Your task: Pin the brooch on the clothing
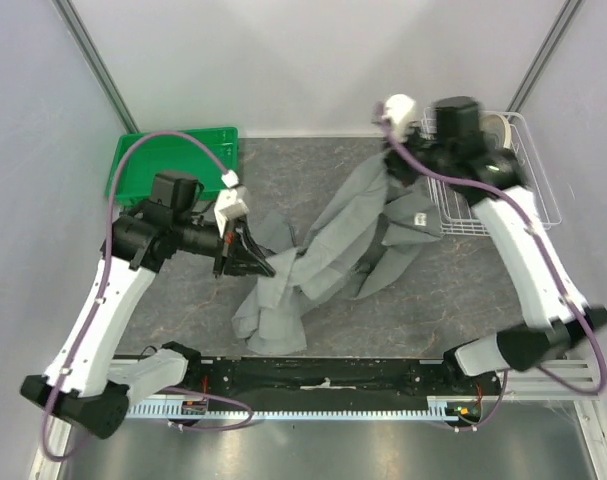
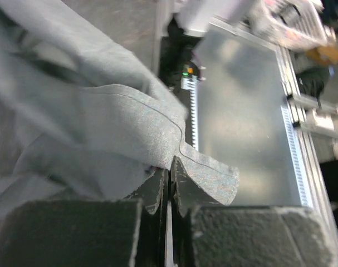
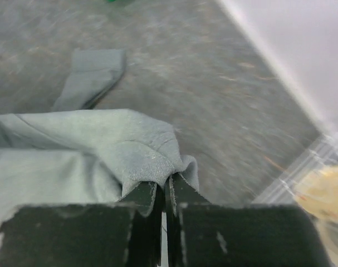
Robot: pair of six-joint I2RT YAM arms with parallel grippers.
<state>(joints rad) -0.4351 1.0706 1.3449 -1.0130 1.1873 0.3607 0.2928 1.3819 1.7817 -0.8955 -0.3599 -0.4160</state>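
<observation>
The left fingers [image 2: 159,192] are clenched on a stitched edge of the clothing [image 1: 333,235], and the right fingers [image 3: 151,198] on a bunched fold, probably to spread the fabric between them. The brooch is not visible. The tabletop [image 1: 183,300] is mottled grey. A green bin [image 1: 143,160] lies beyond the left fingers, and a wire basket [image 1: 548,195] beside the right fingers.

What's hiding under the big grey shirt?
Only the marbled grey table shows around the shirt. Whatever lies beneath its crumpled folds is covered, and no brooch is visible anywhere.
</observation>
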